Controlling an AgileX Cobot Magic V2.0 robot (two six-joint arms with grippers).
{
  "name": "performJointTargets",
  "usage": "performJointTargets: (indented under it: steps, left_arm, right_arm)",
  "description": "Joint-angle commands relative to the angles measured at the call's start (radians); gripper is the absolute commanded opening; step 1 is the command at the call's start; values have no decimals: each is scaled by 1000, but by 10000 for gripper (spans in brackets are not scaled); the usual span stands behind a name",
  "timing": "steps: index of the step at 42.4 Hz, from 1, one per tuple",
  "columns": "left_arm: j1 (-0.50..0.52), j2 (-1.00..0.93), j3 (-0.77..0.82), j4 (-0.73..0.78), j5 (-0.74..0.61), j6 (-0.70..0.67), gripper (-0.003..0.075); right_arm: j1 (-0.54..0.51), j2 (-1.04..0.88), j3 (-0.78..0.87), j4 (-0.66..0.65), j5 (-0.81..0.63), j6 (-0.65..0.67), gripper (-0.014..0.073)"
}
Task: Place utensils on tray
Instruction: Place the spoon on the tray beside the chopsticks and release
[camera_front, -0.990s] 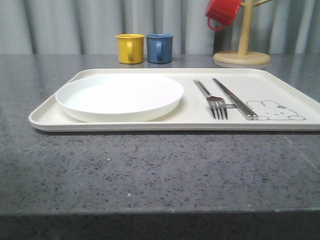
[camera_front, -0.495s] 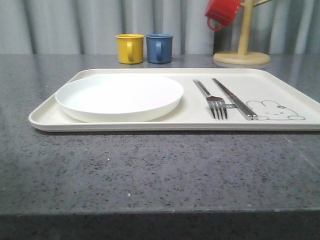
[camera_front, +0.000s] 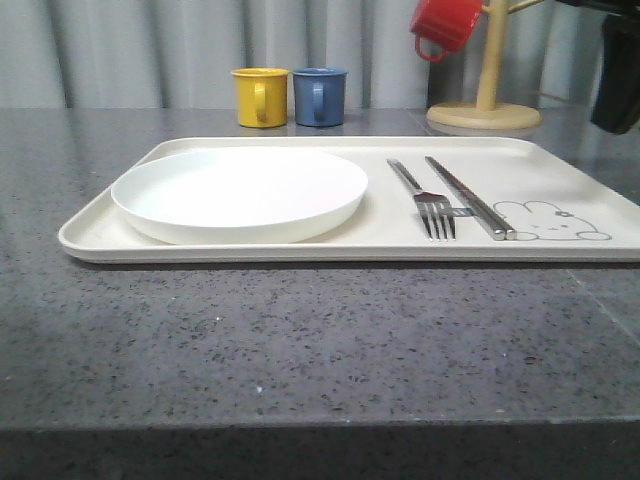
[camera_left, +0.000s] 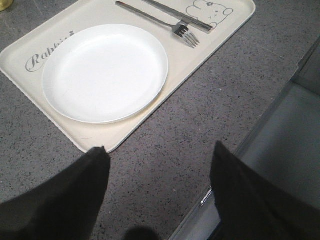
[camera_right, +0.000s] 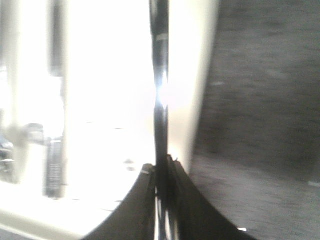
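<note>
The cream tray (camera_front: 250, 252) lies long side toward the camera on a speckled grey counter (camera_front: 300, 350), its low rounded rim unbroken along the 6 o'clock edge and its 3 o'clock end running out of the front view. A shallow round white plate (camera_front: 240, 192) takes up the tray's 9 o'clock half, its edge close to the rim there. Toward 3 o'clock a steel fork (camera_front: 424, 200) lies tines forward, and just beside it a pair of steel chopsticks (camera_front: 468, 198) lie together, apart from the plate. The bare strip of tray past the chopsticks carries the rabbit drawing (camera_front: 550, 222).

A wide band of counter at 6 o'clock is bare. At 12 o'clock beyond the tray stand a yellow mug (camera_front: 260, 96) and a blue mug (camera_front: 319, 96), close together; at 1 o'clock a red mug (camera_front: 445, 25) hangs on a wooden mug tree (camera_front: 485, 100).

The left gripper (camera_left: 160, 148) hovers over bare counter off the tray's near corner, fingers spread wide with nothing between them. The right arm (camera_front: 615, 80) shows dark at 2 o'clock, above the counter. The right gripper (camera_right: 161, 167) is pinched tight on a slim steel utensil (camera_right: 160, 90), seen edge-on and blurred above the tray's rim; its kind cannot be told.
</note>
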Motion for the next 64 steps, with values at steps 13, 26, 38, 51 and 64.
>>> performJointTargets:
  steps: [13,26,38,51,64]
  left_arm:
    - [-7,-2,-27,-6,-73,-12,438]
    - [-7,-2,-27,-6,-73,-12,438]
    - [-7,-2,-27,-6,-73,-12,438]
    - [-7,-2,-27,-6,-75,-12,438]
    - [-7,-2,-27,-6,-98,-12,438]
  right_arm:
    - [46,48,-29,44,-85,234,2]
    - [46,79,-29,54,-86,239,182]
    - [46,75,-29,38,-98,229,225]
    - [65,-117,-10,33,-81,-6,223]
    - [180,-507,254,-96,-43,-76,223]
